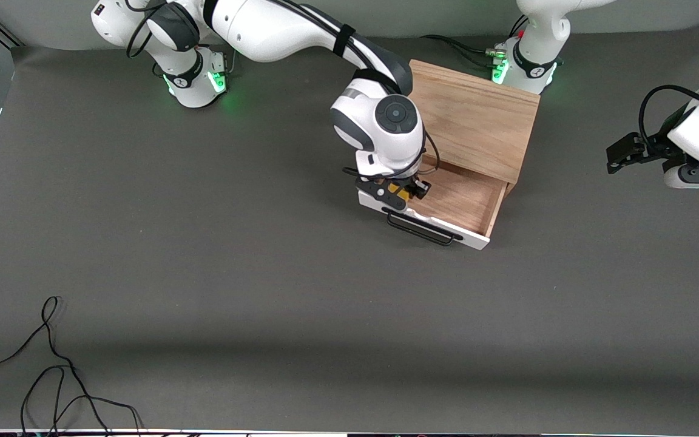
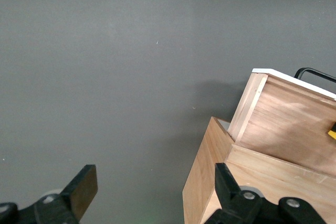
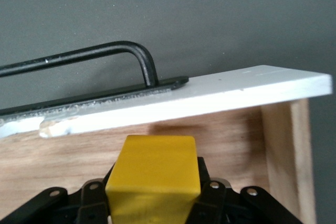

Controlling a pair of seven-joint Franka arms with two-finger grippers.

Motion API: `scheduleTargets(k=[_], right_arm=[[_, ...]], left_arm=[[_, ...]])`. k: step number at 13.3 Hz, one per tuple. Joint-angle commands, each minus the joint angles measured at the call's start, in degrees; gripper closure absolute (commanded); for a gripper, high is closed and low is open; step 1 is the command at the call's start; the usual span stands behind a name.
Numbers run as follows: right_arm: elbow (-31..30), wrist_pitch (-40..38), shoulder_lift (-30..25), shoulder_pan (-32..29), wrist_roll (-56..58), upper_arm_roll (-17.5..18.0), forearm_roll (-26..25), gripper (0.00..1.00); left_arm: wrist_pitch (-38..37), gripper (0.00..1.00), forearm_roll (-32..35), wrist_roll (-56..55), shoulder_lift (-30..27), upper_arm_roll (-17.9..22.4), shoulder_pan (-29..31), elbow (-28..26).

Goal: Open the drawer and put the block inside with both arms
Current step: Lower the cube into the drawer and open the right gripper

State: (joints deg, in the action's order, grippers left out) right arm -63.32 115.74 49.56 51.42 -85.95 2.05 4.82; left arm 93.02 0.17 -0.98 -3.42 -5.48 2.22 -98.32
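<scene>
Grey table [image 1: 204, 273]; right gripper [image 3: 152, 203] jaws clamping block [image 3: 153, 184] over drawer [image 1: 465, 197], left gripper [image 2: 152, 192] jaws apart

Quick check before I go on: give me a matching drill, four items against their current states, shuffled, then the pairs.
Items:
1. drawer
2. block
3. left gripper
4. right gripper

States:
A. jaws open, holding nothing, waiting at the left arm's end of the table
B. pulled out of the wooden box
C. yellow, clamped between jaws
D. shut on its load, over the drawer just inside the white front panel

Pairs: 1-B, 2-C, 3-A, 4-D
</scene>
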Motion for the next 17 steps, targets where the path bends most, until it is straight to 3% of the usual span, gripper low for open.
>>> scheduleTargets(k=[1,2,4,7,12,15,17], right_arm=[[1.8,0.5,1.2,-0.5,-1.1,0.5,0.7,0.51],[1.7,0.4,1.2,-0.5,-0.9,0.5,0.6,0.38],[1.8,-0.2,0.6,-0.6,-0.8,0.5,0.7,0.31],[2.6,-4.4,-1.1,-0.9,-0.6,0.4,0.6,0.31],[2.9,-19.9,-12.3,-2.3,9.7,-1.1,-0.6,0.31],[2.0,-30.8,-21.6,-6.4,25.6,-3.8,-1.2,0.31],[1.7,-36.9,-27.3,-10.5,38.0,-7.6,-1.2,0.3]], left_arm=[[0.2,0.0,0.0,-0.5,1.0,7.8,-8.5,1.9],[0.3,0.0,0.0,-0.2,1.0,7.8,-8.2,1.9],[0.5,0.0,0.0,1.2,1.0,7.9,-8.0,1.9],[1.7,0.0,0.0,0.9,1.5,7.5,-7.8,2.1],[1.7,0.0,-0.1,0.5,1.8,4.9,-5.3,2.6],[1.5,0.0,-0.3,0.5,1.7,4.9,-5.4,2.6],[1.3,0.0,-0.3,0.3,1.8,4.9,-5.5,2.6]])
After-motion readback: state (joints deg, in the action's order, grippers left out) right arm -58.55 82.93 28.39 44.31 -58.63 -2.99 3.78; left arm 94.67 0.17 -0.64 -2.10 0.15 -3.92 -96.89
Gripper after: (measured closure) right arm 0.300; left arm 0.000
